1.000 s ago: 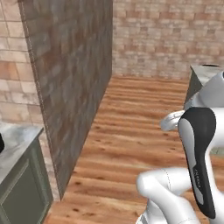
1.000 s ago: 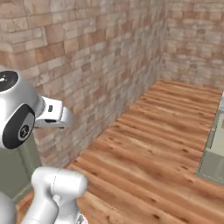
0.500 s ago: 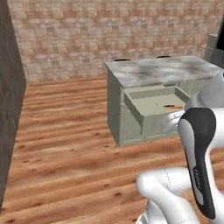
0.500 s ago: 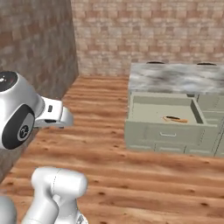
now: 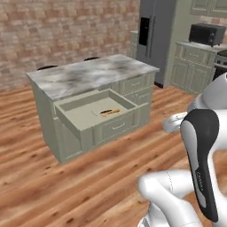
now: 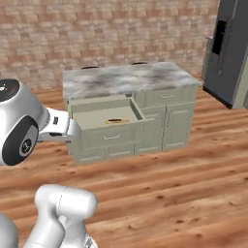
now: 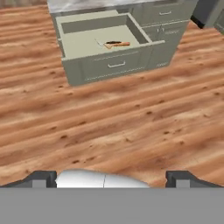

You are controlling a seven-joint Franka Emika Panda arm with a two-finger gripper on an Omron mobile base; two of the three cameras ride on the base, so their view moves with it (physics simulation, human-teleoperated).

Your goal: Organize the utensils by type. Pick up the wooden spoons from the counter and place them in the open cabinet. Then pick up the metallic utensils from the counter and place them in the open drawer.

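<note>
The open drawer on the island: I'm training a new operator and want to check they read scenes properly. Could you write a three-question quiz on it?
1. True or false: the drawer is pulled out of the island under the marbled counter.
2. What lies inside the drawer?
A. Nothing
B. Two small utensils, one orange and one dark, on its floor
C. A stack of plates
3. Fill in: the gripper hangs above the wooden floor with its fingertips set wide apart, so it is ____.

Key: 1 true; 2 B; 3 open, holding nothing.
</note>
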